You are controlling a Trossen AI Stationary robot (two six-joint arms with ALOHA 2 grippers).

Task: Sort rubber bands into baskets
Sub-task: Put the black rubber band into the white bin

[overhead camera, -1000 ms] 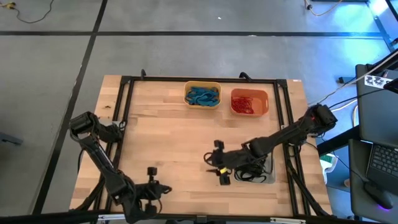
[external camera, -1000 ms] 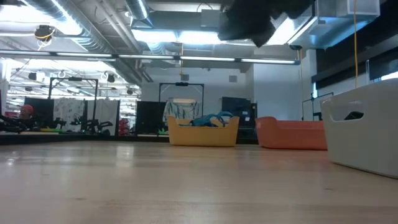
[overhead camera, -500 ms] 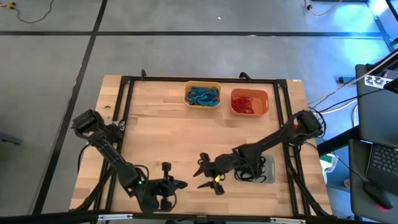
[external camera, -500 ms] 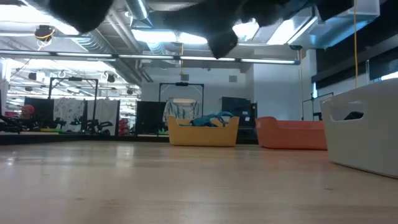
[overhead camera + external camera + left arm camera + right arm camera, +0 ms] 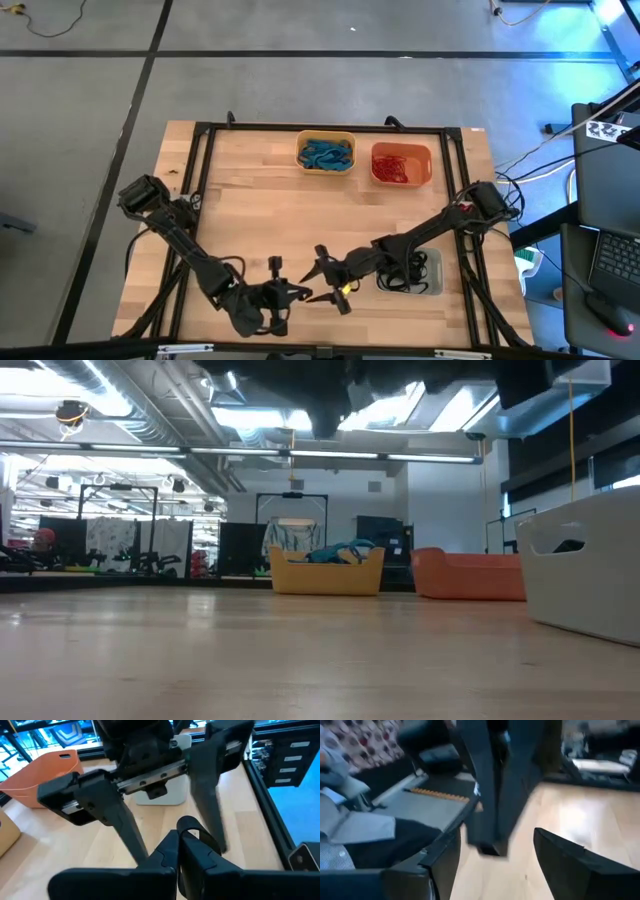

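Wooden table point(image 5: 260, 210) fills the middle of my overhead picture, and both of my arms meet low in the frame, near its front edge. My left tool point(image 5: 297, 291) is clenched shut with a black rubber band held in it. My right tool point(image 5: 318, 274) faces it from the right, just beside it, its two fingers spread apart and released, holding nothing.

At the top of the table, well apart from both tools, sits the yellow basket point(image 5: 327, 136) with blue rubber bands point(image 5: 326, 155) piled inside. Just to its right is the orange basket point(image 5: 401, 149) holding red rubber bands point(image 5: 396, 168). The pale grey basket point(image 5: 435, 272) sits at the lower right, partly hidden under my right arm, with black rubber bands point(image 5: 400, 282) lying in it.

From table height, I see the yellow basket point(image 5: 326, 572) in the centre distance, the orange one point(image 5: 468, 576) to its right, and the grey one point(image 5: 585, 565) close at the right edge.
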